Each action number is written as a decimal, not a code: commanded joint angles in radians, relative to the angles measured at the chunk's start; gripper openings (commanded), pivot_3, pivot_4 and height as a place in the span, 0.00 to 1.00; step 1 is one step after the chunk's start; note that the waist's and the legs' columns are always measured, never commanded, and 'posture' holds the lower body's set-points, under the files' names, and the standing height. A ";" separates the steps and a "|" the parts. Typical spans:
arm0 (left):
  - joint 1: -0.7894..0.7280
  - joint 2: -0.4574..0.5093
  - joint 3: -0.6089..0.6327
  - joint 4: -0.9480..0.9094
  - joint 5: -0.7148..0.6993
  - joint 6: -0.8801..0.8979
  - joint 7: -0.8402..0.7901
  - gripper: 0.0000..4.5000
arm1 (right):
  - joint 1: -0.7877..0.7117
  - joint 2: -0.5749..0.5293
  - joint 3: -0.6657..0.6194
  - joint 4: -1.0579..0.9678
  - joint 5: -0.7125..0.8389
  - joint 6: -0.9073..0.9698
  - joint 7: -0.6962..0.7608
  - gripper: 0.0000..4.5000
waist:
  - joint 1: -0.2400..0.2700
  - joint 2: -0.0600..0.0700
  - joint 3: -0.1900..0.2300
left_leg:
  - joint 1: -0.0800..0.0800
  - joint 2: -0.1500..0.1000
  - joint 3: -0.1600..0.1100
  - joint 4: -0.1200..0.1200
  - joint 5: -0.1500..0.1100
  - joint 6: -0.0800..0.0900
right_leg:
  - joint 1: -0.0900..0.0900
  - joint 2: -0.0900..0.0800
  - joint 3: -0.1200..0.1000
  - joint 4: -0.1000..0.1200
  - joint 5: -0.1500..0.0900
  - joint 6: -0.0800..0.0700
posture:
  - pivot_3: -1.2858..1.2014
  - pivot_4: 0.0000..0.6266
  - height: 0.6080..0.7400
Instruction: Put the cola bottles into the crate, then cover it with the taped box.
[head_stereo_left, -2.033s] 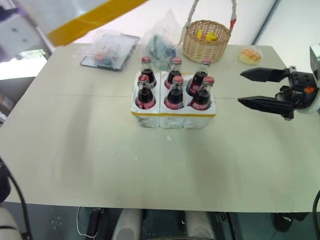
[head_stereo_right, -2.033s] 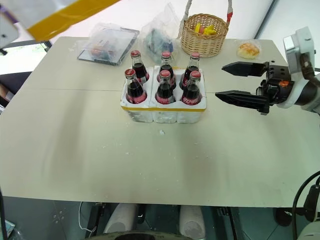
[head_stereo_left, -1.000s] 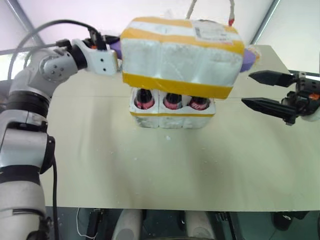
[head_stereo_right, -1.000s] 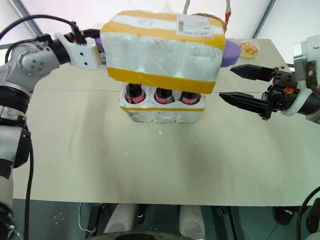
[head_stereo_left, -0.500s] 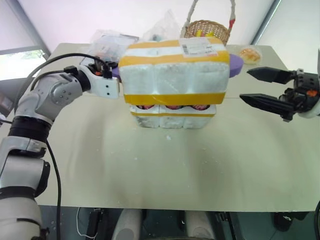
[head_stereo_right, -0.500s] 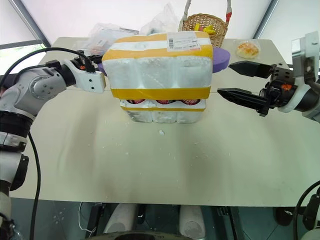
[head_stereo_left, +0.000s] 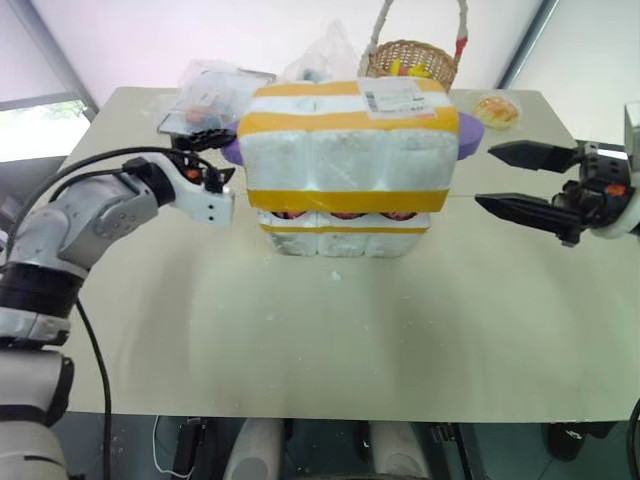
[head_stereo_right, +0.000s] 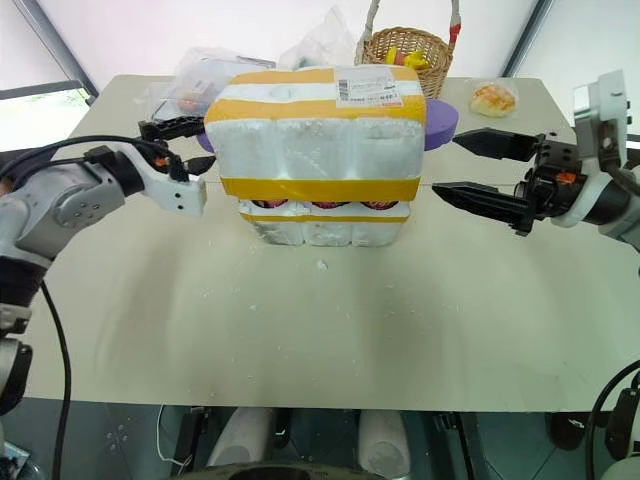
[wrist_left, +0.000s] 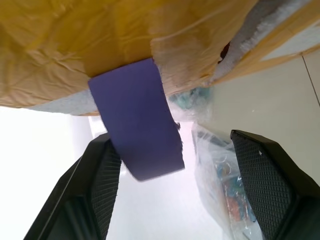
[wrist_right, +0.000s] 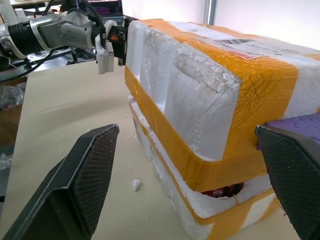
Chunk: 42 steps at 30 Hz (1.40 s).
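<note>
We see the taped box (head_stereo_left: 348, 150) sitting on the crate (head_stereo_left: 345, 236), with the left gripper (head_stereo_left: 208, 157) and the right gripper (head_stereo_left: 512, 177) both holding their fingers wide, gripping nothing.

You see the taped box (head_stereo_left: 350, 145) hiding the cola bottles (head_stereo_left: 345, 214) but for red slivers | crate (head_stereo_left: 345, 238) wells covered | basket (head_stereo_left: 412, 62) base blocked

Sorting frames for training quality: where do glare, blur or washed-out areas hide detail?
Left wrist view: the background behind the purple tab is blown out white. Left eye view: the window strip at far left is overexposed; the taped box is sharp. Right wrist view: the near fingers look soft.
</note>
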 joint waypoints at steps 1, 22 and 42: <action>0.031 0.037 0.080 -0.081 -0.028 0.002 0.027 0.80 | -0.039 0.005 0.008 0.014 -0.014 -0.033 0.016 1.00 | 0.001 0.000 0.000 | 0.000 0.000 0.000 0.000 0.000 0.000 | 0.000 0.000 0.000 0.000 0.000 0.000 | 0.52 0.24 0.98; -0.196 -0.084 -0.062 0.209 0.055 -0.073 0.034 0.80 | -0.033 -0.006 -0.029 0.013 -0.008 -0.015 0.041 1.00 | 0.000 0.000 0.000 | 0.000 -0.001 0.000 0.000 0.000 0.000 | 0.000 0.000 0.000 0.000 0.000 0.000 | 0.52 0.24 0.98; -0.149 -0.007 -0.082 0.006 0.316 -0.053 0.210 0.10 | -0.003 0.011 -0.047 -0.042 0.039 0.012 -0.002 1.00 | 0.001 0.000 0.000 | 0.000 -0.001 0.000 0.000 0.000 0.000 | 0.000 0.000 0.000 0.000 0.000 0.000 | 0.52 0.24 0.98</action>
